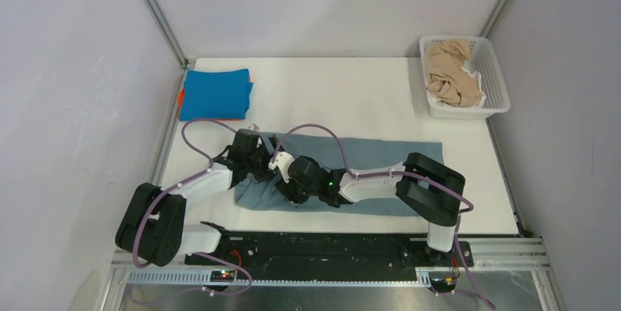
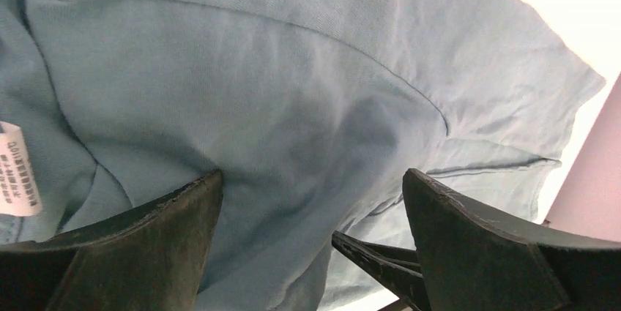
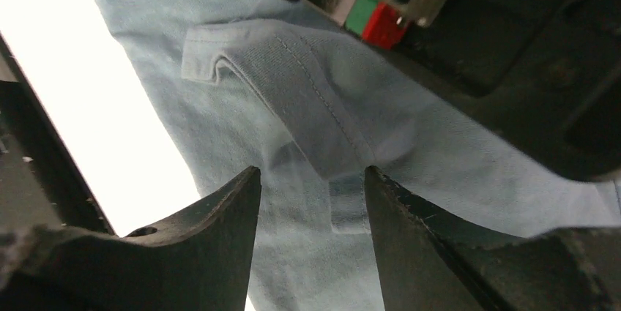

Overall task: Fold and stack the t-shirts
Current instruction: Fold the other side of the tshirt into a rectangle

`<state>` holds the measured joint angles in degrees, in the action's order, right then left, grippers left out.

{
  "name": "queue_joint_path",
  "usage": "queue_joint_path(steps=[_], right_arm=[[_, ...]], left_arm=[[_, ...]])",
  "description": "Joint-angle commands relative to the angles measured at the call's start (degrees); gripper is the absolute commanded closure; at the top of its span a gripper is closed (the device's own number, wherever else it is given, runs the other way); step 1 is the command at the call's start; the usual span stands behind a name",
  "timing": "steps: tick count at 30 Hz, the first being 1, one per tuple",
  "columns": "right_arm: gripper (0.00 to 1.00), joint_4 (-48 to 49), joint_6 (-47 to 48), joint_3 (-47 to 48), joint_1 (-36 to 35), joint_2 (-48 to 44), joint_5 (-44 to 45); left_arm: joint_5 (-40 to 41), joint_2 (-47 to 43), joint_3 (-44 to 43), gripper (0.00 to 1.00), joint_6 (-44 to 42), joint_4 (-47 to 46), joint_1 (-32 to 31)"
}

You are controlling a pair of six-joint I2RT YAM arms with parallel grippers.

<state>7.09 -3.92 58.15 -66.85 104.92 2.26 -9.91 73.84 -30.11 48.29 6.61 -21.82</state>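
Observation:
The large grey-blue t-shirt lies spread across the near middle of the table. Both grippers are down on its left part, close together. My left gripper is open, with the cloth bulging between its fingers. My right gripper is open, its tips either side of a folded sleeve hem. A bright blue folded t-shirt lies at the back left on an orange one. Beige t-shirts lie crumpled in the basket.
The white lattice basket stands at the back right corner. A white care label shows at the left of the left wrist view. The left gripper's body fills the top right of the right wrist view. A black rail runs along the near edge.

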Motion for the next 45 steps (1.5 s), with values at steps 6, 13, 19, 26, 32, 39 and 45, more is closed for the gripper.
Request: queue_joint_path(steps=[6, 13, 19, 26, 32, 39, 45], right_arm=[[0.47, -1.5, 1.8, 2.4, -0.2, 1.8, 10.7], [0.48, -0.7, -0.4, 2.4, -0.2, 1.4, 15.0], [0.64, -2.0, -1.1, 2.4, -0.2, 1.2, 15.7], [0.96, -4.9, -1.7, 2.4, -0.6, -1.3, 14.8], [0.96, -12.0, -1.5, 2.4, -2.2, -5.6, 16.5], [0.82, -24.7, -1.3, 2.0, -5.3, -7.7, 24.6], [0.44, -31.2, -6.8, -2.7, -6.2, -14.6, 30.1]], left_arm=[[-0.6, 1.9, 5.3, 0.0, 0.8, -0.5, 1.3], [1.8, 0.0, 6.5, 0.0, 0.4, 0.8, 1.7], [3.7, -1.0, 6.0, 0.0, -0.4, 2.7, 1.8], [6.4, -1.6, 5.1, 0.0, -0.7, 4.6, 1.8], [8.5, -1.2, 4.2, 0.0, -1.4, 5.9, 1.9], [9.6, -1.0, 3.2, 0.0, -2.2, 7.4, 1.8], [9.7, -0.9, 2.3, 0.0, -3.2, 8.8, 1.9]])
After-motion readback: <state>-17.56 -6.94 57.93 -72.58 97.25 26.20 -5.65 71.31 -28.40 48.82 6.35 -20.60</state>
